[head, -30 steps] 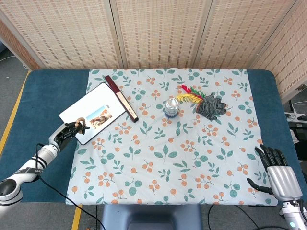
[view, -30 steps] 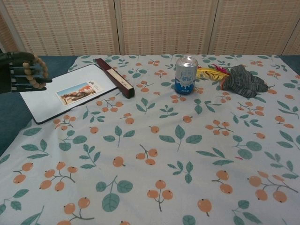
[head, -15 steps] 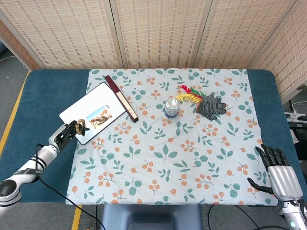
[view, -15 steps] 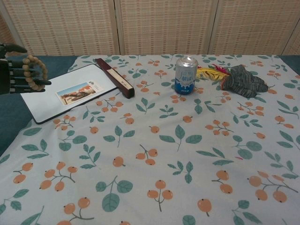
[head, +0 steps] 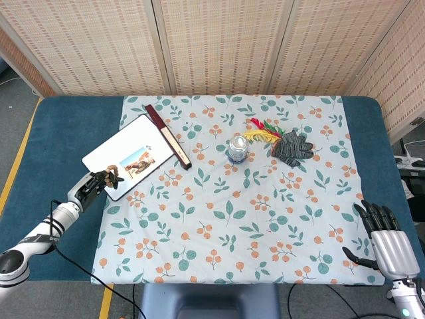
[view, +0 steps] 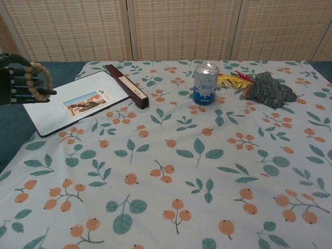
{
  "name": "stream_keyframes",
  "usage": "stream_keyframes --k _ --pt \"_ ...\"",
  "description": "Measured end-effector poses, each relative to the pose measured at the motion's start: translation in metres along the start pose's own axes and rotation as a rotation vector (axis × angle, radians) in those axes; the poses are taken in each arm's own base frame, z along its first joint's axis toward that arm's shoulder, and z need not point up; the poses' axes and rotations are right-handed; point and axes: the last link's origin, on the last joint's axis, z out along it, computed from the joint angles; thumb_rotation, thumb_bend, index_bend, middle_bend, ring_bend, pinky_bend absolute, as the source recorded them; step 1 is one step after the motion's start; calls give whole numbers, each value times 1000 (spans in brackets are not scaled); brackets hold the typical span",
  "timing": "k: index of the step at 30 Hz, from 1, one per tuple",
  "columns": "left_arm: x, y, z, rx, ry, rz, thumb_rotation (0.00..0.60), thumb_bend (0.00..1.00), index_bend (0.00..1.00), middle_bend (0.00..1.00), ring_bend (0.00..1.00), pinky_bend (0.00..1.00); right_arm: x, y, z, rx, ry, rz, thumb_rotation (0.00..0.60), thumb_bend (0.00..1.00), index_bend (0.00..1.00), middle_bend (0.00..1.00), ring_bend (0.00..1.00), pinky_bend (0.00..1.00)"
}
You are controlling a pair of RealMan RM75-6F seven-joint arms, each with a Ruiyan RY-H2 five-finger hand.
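Left hand [view: 18, 79]: holds beads [view: 39, 78] looped over its fingers, at the board's [view: 57, 106] left edge | Right hand [head: 388, 242]: fingers apart, holding nothing, at the cloth's [head: 232, 212] near right corner | Can [view: 206, 83]: upright, mid-cloth.

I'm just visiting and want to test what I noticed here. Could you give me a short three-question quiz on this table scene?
1. True or false: the left hand holds a string of wooden beads.
2. What stands nearest the drink can? A) the grey glove B) the white board C) the right hand
3. Fill in: the dark red folded fan lies along the edge of the white ____.

Key: 1 true; 2 A; 3 board.
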Motion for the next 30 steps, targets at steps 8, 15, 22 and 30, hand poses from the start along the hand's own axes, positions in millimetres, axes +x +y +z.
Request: stream_keyframes --k 8,15,22,30 --pt "-4 0 -2 -1 -17 10 484 992 629 630 267 0 2 1 -1 -1 9 5 391 167 0 0 0 0" --pt "-8 1 -2 -6 -38 20 600 1000 609 616 257 0 3 1 -1 -3 13 8 391 167 0 0 0 0" --pt "-7 2 -3 -15 -45 35 600 979 554 562 233 0 3 2 0 -4 9 7 392 167 0 0 0 0" --pt "-4 1 -2 -32 -31 -38 599 733 493 526 217 0 1 1 0 0 -2 5 391 166 0 0 0 0"
